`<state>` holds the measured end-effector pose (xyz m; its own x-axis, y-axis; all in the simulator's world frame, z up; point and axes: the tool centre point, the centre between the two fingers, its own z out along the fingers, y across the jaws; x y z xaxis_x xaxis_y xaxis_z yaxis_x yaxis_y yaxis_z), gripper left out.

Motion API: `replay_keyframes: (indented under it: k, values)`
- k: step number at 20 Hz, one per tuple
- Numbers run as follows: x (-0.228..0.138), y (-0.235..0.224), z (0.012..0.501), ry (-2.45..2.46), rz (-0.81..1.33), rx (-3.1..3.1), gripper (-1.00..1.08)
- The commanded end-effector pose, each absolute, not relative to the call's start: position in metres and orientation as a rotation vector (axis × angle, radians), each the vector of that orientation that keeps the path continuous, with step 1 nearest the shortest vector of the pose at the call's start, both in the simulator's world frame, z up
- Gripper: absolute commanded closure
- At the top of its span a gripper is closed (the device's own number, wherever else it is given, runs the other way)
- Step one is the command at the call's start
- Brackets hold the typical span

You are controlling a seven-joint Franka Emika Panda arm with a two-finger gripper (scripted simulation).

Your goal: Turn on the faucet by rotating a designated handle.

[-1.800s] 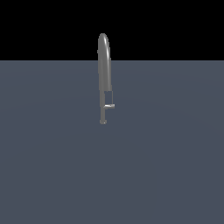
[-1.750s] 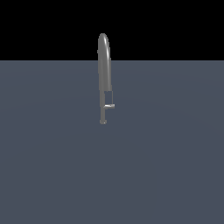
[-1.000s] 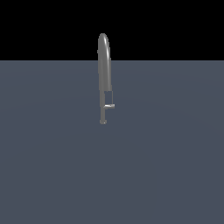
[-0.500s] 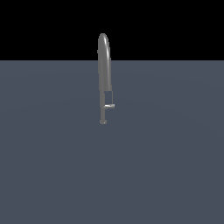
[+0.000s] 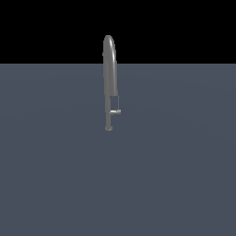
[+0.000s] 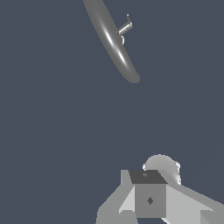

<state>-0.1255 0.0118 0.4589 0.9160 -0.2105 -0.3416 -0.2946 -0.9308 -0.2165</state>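
Well apart from the end effector (image 6: 151, 199), across open slate-grey surface (image 5: 175, 175), the faucet (image 5: 109, 78) stands upright on its small round foot, its grey metallic pipe arching to a rounded top that rises past the surface's far edge into black background. Low on its stem, the handle (image 5: 115, 111), a short light-grey bar, juts sideways toward the exterior view's right; a thin pale frame rises just above it against the pipe. From the wrist camera, the faucet (image 6: 111, 41) appears foreshortened as a long glossy oval, the handle (image 6: 124, 29) a small stub beside it, nothing touching either. Only blocky grey and white parts of the end effector show at the wrist picture's edge, and whether it is released or clenched cannot be told. No arm appears in the exterior view.
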Motion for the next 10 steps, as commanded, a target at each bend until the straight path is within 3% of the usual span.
replay_keyframes:
  k: [1,10]
  values:
    - [-0.111,0.012,0.452,0.416,0.507,-2.77,1.08]
    - [-0.062,0.01,0.424,0.546,0.672,-2.605,1.08]
